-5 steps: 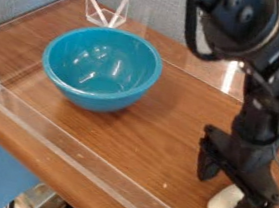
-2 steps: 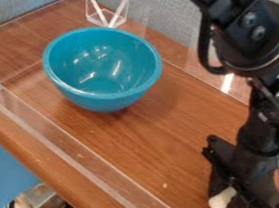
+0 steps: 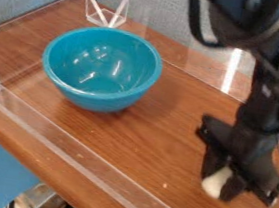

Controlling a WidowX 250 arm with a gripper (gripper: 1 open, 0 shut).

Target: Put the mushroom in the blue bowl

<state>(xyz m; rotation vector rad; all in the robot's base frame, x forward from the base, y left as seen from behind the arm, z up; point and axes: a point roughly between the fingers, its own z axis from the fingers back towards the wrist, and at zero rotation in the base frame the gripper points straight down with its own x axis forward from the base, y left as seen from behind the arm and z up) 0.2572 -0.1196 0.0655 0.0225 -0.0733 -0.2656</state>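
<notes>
The mushroom (image 3: 213,186) shows only as a cream-white stem at the right front of the wooden table; its cap is hidden by the fingers. My gripper (image 3: 229,183) points straight down and is shut on the mushroom, holding it slightly above the tabletop. The blue bowl (image 3: 65,81), round, deep and glossy turquoise, stands upright at the left back of the table, well apart from the gripper. Nothing lies inside the bowl.
A low clear acrylic wall (image 3: 80,144) runs along the table's front edge. A clear bracket (image 3: 107,11) stands at the back behind the bowl. Bare wooden tabletop (image 3: 167,121) lies between the bowl and the gripper. My black arm (image 3: 265,57) rises at the right.
The fingers closed around the mushroom, then the gripper rose a little and shifted left, taking the mushroom up with it. The bowl has not moved.
</notes>
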